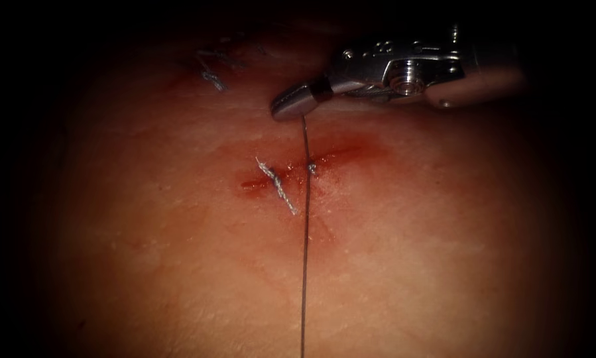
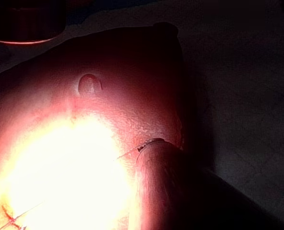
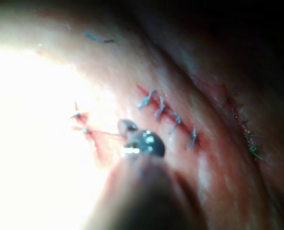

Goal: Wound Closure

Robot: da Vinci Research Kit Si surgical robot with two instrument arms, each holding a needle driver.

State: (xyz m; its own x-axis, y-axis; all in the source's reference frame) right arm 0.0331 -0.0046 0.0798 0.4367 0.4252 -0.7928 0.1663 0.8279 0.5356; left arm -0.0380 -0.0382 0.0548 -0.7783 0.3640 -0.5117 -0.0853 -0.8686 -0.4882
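The right tool (image 1: 290, 106) comes in from the upper right, its jaws shut on the thread (image 1: 305, 225) just above the cut (image 1: 311, 162). From the jaws the thread runs taut down to a knot (image 1: 311, 168) at the cut, then straight on toward the near edge. To the left of it, one tied stitch (image 1: 276, 185) with pale cut ends crosses the cut. Red fluid (image 1: 341, 154) stains the cut line. The right wrist view has the right tool (image 3: 132, 136) holding the thread (image 3: 103, 132) close to the cut. The left tool's shaft (image 2: 166, 187) lies over the tissue (image 2: 108, 96), a thin thread (image 2: 127, 153) beside it.
An older row of pale stitches (image 1: 211, 73) lies at the upper left of the tissue, also visible as a stitch row (image 3: 168, 115) from the right wrist. Further off, some green stitches (image 3: 247, 139) mark another closed cut.
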